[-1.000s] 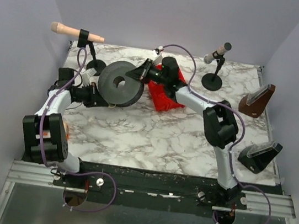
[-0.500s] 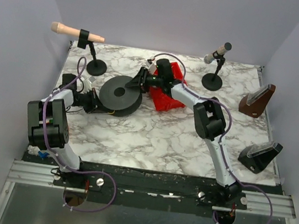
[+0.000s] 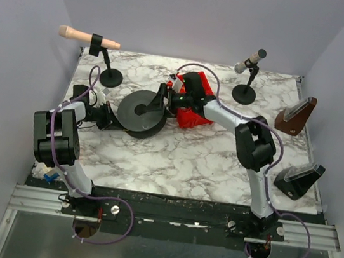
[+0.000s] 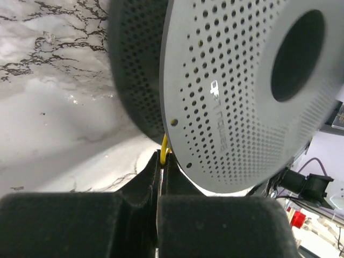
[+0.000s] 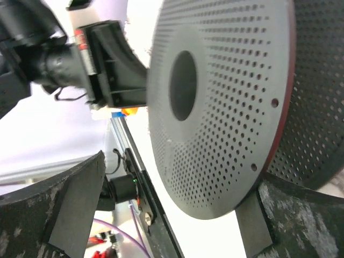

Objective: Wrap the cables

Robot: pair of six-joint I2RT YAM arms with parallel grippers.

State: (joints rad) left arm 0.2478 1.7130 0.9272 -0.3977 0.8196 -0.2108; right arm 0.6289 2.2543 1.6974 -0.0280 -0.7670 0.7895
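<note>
A grey perforated spool (image 3: 141, 109) lies tilted on the marble table (image 3: 193, 161), left of centre. A thin yellow cable (image 4: 164, 146) runs from under the spool's flange (image 4: 231, 102) into my left gripper (image 4: 162, 161), which is shut on it. That gripper (image 3: 111, 118) sits low at the spool's left edge. My right gripper (image 3: 163, 99) stands open at the spool's right edge. In the right wrist view the flange (image 5: 226, 107) hangs between its spread fingers (image 5: 70, 209), and nothing is gripped. The rest of the cable is hidden between the flanges.
A red object (image 3: 193, 116) lies just behind the right wrist. Two microphones on stands stand at the back, left (image 3: 88, 38) and right (image 3: 251, 60). A brown holder (image 3: 295, 115) and a black holder (image 3: 298, 177) sit along the right edge.
The right gripper has gone from shut on the spool's rim to wide open. The spool has been lowered from the air to the table. The left gripper stays shut on the cable.
</note>
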